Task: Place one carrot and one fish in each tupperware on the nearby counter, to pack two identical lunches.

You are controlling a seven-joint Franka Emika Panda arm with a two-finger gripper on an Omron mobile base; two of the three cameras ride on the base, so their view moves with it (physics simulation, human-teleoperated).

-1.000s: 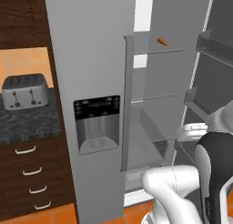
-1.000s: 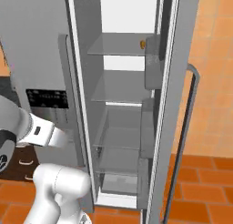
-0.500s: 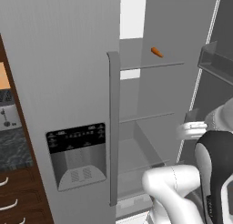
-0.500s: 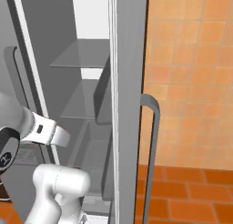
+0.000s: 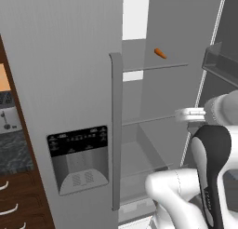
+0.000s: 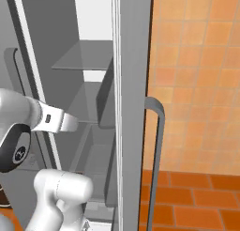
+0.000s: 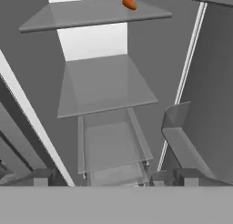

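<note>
Open fridge (image 6: pixel 93 84) — grey shelves (image 6: pixel 84 61) — beside orange tiles (image 6: pixel 197 61).

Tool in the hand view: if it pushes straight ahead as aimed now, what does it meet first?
Probably the glass middle shelf inside the open fridge, or the back wall just above it; depth is hard to judge. The carrot sits higher, on the upper shelf, off that line.

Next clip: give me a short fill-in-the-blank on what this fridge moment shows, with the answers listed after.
1. The carrot lies on the ____ shelf visible in the fridge.
2. The colour of the carrot is ____.
3. In the left base view, the dark panel with the dispenser sits on the ____ fridge door.
4. In the hand view, the shelf just below the carrot's holds ____ items.

Missing words: top; orange; closed; no
</note>
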